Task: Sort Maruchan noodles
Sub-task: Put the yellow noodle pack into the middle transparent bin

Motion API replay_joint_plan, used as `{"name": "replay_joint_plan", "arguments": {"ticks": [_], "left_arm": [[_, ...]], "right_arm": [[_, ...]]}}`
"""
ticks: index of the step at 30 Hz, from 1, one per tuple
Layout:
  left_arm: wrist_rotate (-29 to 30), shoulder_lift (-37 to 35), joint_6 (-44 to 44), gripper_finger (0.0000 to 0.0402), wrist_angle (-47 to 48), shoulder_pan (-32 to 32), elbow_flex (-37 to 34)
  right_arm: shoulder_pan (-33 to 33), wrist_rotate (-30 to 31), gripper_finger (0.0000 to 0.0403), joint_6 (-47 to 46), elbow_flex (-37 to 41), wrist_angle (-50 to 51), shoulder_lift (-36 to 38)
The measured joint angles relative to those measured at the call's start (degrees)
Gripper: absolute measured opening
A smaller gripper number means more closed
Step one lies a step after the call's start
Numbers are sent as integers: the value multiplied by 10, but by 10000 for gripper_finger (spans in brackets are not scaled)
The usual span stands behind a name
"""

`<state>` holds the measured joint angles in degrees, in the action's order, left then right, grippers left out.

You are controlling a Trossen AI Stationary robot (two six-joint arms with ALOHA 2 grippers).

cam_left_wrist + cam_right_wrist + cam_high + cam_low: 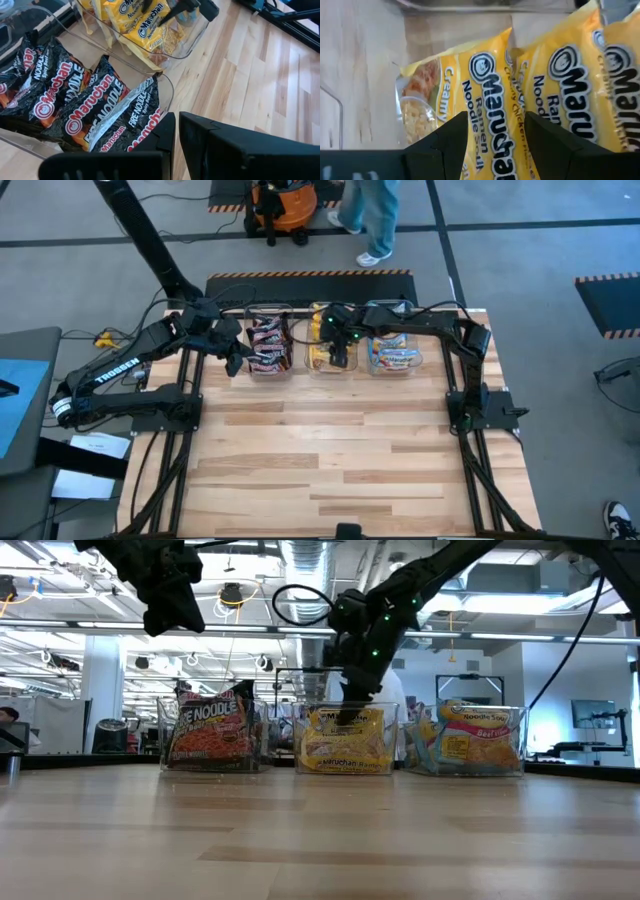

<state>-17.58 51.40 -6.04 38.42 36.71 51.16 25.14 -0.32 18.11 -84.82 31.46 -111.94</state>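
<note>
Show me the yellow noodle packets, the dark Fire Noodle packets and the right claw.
yellow noodle packets [343, 738], low view, front packet's face.
dark Fire Noodle packets [107, 117], left wrist view, nearest packet's label.
right claw [496, 131], right wrist view, gap between open fingers.

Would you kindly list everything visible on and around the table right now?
Dark maroon-black packets: several, left tub.
Yellow packets: several, middle tub.
Light blue packets: several, right tub.
Clear tubs: three, in a row at the table's far edge.
Wooden table: one, light wood.
Person: one, standing on the floor beyond the table.
Left gripper: shut, beside the left tub.
Right gripper: open, over the yellow packets.
</note>
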Motion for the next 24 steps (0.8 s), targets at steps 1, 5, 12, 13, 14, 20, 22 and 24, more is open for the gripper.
{"name": "replay_joint_plan", "arguments": {"ticks": [1, 5, 12, 13, 14, 20, 22, 24], "left_arm": [[-1, 0, 1, 11, 1, 0, 0], [0, 0, 4, 11, 4, 0, 0], [1, 0, 6, 11, 3, 0, 0], [1, 0, 9, 11, 3, 0, 0], [2, 0, 9, 11, 3, 0, 0], [3, 0, 9, 11, 7, 0, 0], [3, 0, 9, 11, 7, 0, 0], [3, 0, 9, 11, 7, 0, 0]], "right_arm": [[0, 2, 219, 0, 0, -6, 0], [1, 3, 219, 0, -1, 0, 1], [0, 6, 219, -1, 0, 24, -20], [-1, 6, 219, -1, -1, 27, -21], [-4, 11, 219, -1, -3, 23, -26], [-14, 25, 179, -1, -1, 29, -32], [-16, 32, 150, -2, -1, 29, -32], [-17, 32, 115, -2, -1, 30, -32]]}}
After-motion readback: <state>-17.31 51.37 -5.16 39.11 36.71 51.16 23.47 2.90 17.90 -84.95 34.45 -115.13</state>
